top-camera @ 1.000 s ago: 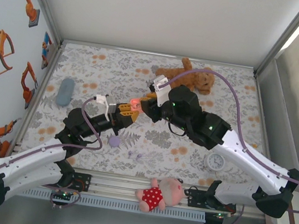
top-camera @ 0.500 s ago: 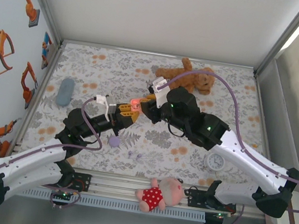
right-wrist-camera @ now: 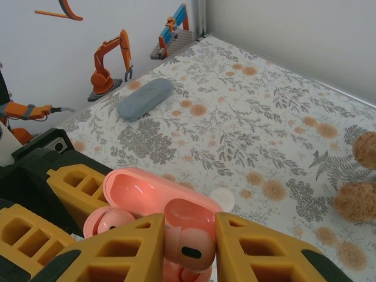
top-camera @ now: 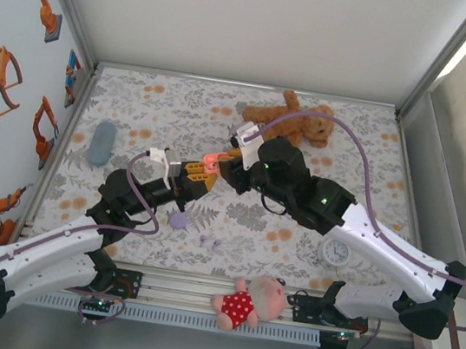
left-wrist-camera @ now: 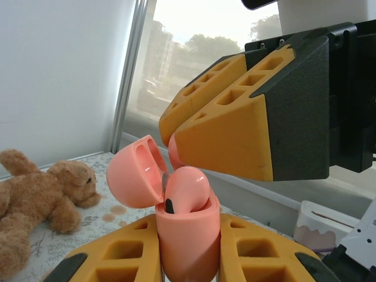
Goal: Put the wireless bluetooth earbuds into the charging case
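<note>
The left gripper (top-camera: 205, 169) is clamping a rounded coral plastic charging case (left-wrist-camera: 188, 244) between its yellow fingers (left-wrist-camera: 117, 258). It is holding the case upright above the floral-printed table cover (top-camera: 180, 114), near the middle of the table. The case's hinged lid (left-wrist-camera: 134, 176) is standing open and tilting back. One small orange-pink plastic earbud (left-wrist-camera: 187, 187) is sitting in the mouth of the case, with its rounded top poking above the rim.

The right gripper (right-wrist-camera: 189, 228) is meeting the case from the opposite side. Its yellow fingers are pressing on a second orange-pink earbud (right-wrist-camera: 188, 247), which is filling the gap between them directly over the open case. Whether this bud is already seated in its socket cannot be told.

A rounded lilac case (top-camera: 178, 218) is lying on the cover just beside the left arm, and two tiny lilac earbuds (top-camera: 205, 240) are lying near it. A small white round disc (right-wrist-camera: 222, 199) is resting on the cover just beyond the coral case. A blue-grey oblong pouch (top-camera: 102, 143) is lying at the left side. A brown plush teddy bear (top-camera: 297, 124) is sprawling at the far side. A white round clock (top-camera: 335, 251) is sitting beside the right arm. A plush doll in a red dotted dress (top-camera: 247, 301) is lying at the near edge.
</note>
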### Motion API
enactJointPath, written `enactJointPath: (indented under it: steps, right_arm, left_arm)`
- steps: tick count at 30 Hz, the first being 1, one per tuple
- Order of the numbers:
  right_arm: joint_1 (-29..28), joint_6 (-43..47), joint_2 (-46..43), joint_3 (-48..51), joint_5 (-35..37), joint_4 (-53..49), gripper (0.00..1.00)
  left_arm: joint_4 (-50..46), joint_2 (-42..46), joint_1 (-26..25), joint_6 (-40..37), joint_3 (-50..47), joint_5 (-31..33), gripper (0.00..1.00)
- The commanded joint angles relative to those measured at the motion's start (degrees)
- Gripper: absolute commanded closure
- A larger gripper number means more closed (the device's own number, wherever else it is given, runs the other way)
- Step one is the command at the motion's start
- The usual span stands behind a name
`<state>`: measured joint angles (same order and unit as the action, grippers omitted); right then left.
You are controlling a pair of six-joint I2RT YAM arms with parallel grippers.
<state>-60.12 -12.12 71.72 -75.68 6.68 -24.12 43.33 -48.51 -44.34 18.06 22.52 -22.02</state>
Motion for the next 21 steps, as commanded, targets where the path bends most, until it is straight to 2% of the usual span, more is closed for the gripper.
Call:
enactJointPath:
  steps: [1,11,21]
  right_arm:
    - [-0.3,0.19,-0.66,0.62,0.01,0.24,0.73]
    - [-0.33,-0.4,-0.41,0.03,-1.4,-0.84,0.67]
    - [-0.28,-2.23,-2.07,-3.59,-0.21,-1.37,0.46]
  left_arm:
    - [3.42,0.74,-0.4,1.17,2.26,1.36,1.0]
    - [3.45,0.7,-0.49,1.1,2.35,1.66,1.0]
    - [3.55,0.58,-0.49,0.66,1.41,0.97,1.0]
